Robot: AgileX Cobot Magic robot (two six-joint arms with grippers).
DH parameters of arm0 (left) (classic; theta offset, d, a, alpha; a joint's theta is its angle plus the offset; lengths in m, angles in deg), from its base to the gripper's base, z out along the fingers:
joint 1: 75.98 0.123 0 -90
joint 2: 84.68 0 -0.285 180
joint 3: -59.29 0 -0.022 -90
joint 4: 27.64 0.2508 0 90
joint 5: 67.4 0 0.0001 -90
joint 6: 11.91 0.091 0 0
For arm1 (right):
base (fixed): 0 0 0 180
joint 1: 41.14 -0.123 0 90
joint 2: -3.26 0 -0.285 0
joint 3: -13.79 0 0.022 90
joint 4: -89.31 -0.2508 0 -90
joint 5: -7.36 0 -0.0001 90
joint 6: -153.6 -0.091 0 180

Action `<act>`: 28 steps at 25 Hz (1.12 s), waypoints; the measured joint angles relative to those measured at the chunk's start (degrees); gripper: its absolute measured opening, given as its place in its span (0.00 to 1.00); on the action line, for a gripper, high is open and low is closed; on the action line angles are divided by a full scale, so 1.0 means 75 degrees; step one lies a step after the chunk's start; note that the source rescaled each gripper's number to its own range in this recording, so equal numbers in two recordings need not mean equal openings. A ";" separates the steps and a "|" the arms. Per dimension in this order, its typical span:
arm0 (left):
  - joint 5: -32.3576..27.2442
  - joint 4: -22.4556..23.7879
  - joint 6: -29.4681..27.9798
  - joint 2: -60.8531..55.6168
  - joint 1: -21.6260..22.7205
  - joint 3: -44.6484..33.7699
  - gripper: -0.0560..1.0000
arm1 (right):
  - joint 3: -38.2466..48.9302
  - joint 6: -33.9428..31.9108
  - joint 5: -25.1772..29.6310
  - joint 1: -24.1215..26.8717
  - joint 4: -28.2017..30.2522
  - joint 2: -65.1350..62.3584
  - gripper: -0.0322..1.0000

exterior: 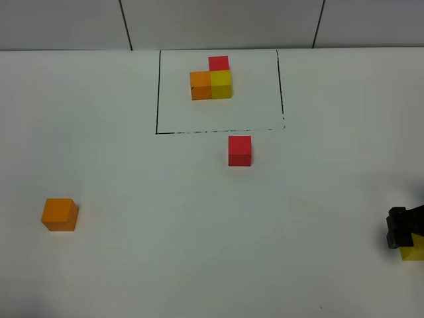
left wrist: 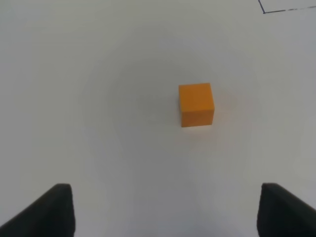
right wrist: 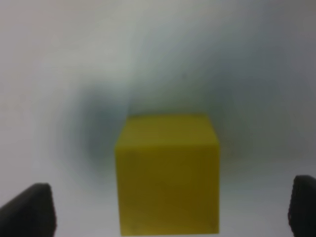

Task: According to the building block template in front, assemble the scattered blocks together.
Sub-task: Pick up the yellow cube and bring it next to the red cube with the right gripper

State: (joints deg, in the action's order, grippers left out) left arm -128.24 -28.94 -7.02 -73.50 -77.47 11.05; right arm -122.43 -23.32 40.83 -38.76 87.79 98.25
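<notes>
Fingers of the left gripper stand wide apart, with only bare white table between them. They hold nothing and touch nothing. The orange cube lies well ahead of the tips, apart from both, a little nearer the line of one finger than the other. In the high view it sits alone at the table's left side, far from the other cubes.

The right gripper also has its fingers spread wide. The yellow cube sits between them, with a strip of table showing on either side, so neither finger presses on it. The wrist picture is blurred, so I cannot tell whether the tips reach down to the table. From above, this gripper shows at the right edge of the table, its black body just over the yellow cube.

The red cube stands near the middle of the table, well apart from both grippers. It is just outside the near line of the black outline. Inside that outline sits the template: orange and yellow side by side and touching, red behind the yellow.
</notes>
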 joint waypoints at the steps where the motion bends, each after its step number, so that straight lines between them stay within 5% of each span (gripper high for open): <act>1: 0.0000 0.0000 0.0000 0.0000 0.0000 0.0000 0.74 | 0.0021 0.0030 -0.0030 0.0029 -0.0028 0.0104 0.90; 17: 0.0000 0.0000 0.0000 0.0000 0.0000 0.0000 0.74 | 0.0213 0.0375 -0.0754 0.0046 -0.0350 0.0973 0.80; 21: 0.0000 0.0000 0.0000 0.0000 0.0000 0.0000 0.74 | 0.0213 0.0375 -0.0768 0.0046 -0.0350 0.1008 0.61; 24: 0.0000 0.0000 0.0000 0.0000 0.0000 0.0000 0.74 | 0.0213 0.0375 -0.0774 0.0046 -0.0350 0.1023 0.37; 26: 0.0000 0.0000 0.0000 0.0000 0.0000 0.0000 0.74 | 0.0213 0.0384 -0.0774 0.0046 -0.0350 0.1023 0.11; 28: 0.0000 0.0000 0.0000 0.0000 0.0000 0.0000 0.74 | 0.0162 0.0383 -0.0650 0.0046 -0.0350 0.1023 0.04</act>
State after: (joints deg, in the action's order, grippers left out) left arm -128.24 -28.94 -7.02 -73.50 -77.47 11.05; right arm -121.21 -20.45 35.95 -38.41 85.17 105.92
